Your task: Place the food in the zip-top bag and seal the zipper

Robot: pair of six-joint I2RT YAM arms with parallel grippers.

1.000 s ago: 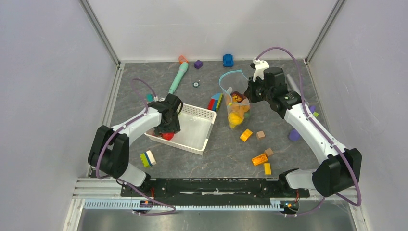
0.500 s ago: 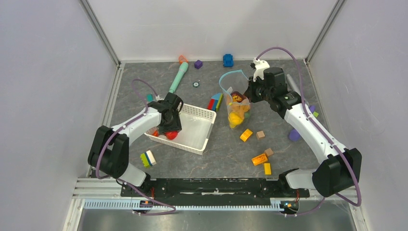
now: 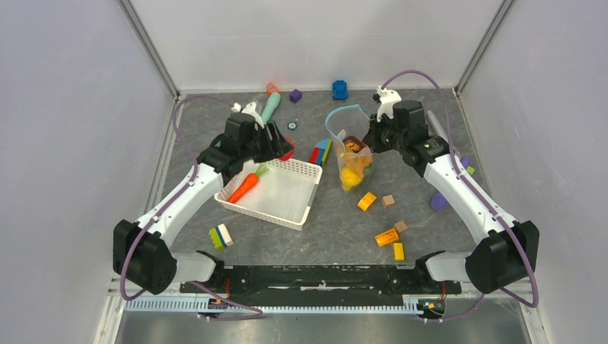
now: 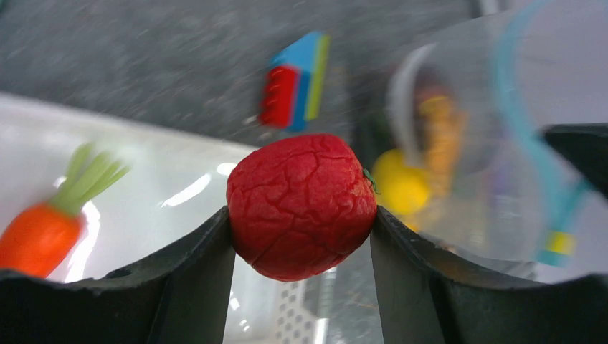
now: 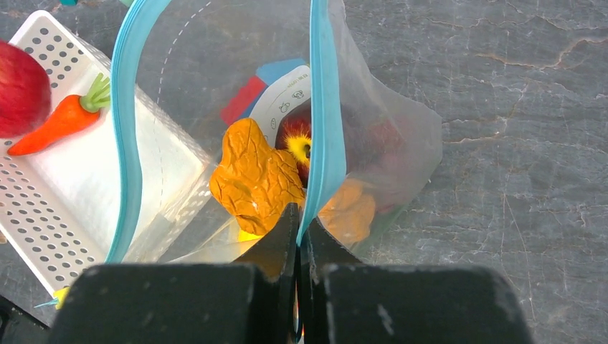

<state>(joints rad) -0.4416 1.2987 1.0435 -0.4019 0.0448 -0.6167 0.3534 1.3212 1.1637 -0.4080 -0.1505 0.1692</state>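
My left gripper [image 3: 282,147] is shut on a red toy fruit [image 4: 301,205] and holds it above the far right corner of the white basket [image 3: 301,202], left of the bag. An orange carrot [image 3: 244,186] lies in the basket; it also shows in the left wrist view [image 4: 39,233]. My right gripper [image 3: 373,136] is shut on the light-blue zipper strip [image 5: 324,129] of the clear zip-top bag [image 3: 353,161] and holds its mouth open and up. Yellow, orange and red toy food [image 5: 258,175] lies inside the bag.
A red-blue-yellow block [image 3: 320,152] lies between basket and bag. A teal marker toy [image 3: 267,115], purple and blue toys sit at the back. Orange, yellow and wooden blocks [image 3: 387,215] lie at the front right; a striped block [image 3: 220,235] lies near the left base.
My left gripper has lifted out of the basket with the red fruit and moved back and right toward the bag, uncovering the carrot. The right gripper and bag have not moved.
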